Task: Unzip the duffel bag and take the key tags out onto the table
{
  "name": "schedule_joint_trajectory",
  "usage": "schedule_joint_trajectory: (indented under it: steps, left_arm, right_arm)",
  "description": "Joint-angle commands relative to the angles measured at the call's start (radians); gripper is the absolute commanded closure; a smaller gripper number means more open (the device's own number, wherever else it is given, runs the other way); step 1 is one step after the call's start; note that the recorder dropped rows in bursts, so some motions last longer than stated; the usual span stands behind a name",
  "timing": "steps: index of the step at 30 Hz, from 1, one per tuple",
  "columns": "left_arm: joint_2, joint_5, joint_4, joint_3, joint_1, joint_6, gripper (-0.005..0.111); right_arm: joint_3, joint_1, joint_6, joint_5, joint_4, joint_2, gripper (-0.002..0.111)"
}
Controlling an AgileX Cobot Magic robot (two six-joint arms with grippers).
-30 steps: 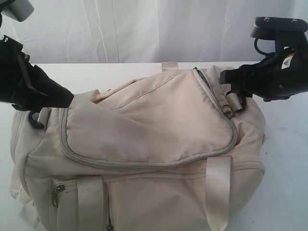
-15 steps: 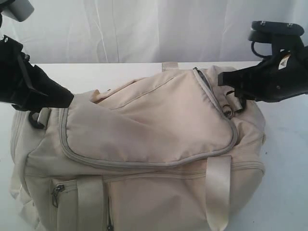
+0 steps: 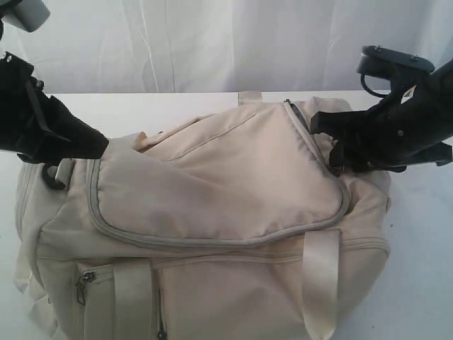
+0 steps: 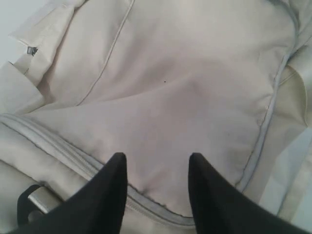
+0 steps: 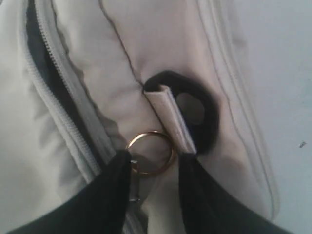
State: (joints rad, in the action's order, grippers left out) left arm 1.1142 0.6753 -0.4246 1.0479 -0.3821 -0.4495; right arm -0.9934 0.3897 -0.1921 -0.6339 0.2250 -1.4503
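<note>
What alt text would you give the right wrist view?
The right gripper sits with its two dark fingers either side of a small metal ring on the cream duffel bag. Beside the ring is a black D-ring; the grey zipper gapes, showing dark lining.

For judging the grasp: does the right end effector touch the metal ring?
Cannot tell. In the right wrist view one finger of the right end effector overlaps the metal ring, but contact is not plain.

the exterior view looks down across the duffel bag (image 3: 212, 177); the 2 wrist views sit close over its top.
</note>
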Motion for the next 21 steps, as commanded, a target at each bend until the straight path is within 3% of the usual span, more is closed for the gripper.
schedule_joint_trajectory:
  steps: [1,15,21]
  left_arm:
    - [-0.008,0.015,-0.020,-0.008,0.000,0.001,0.061]
    - [-0.008,0.015,-0.020,-0.008,0.000,0.001,0.061]
    - [-0.008,0.015,-0.020,-0.008,0.000,0.001,0.061]
  right_arm:
    - [-0.004,-0.001,0.015,0.009,0.044,-0.011,0.069]
    - [-0.004,-0.001,0.057,-0.032,0.167,-0.036,0.070]
    - [-0.004,-0.001,0.057,-0.029,0.191,-0.058,0.082]
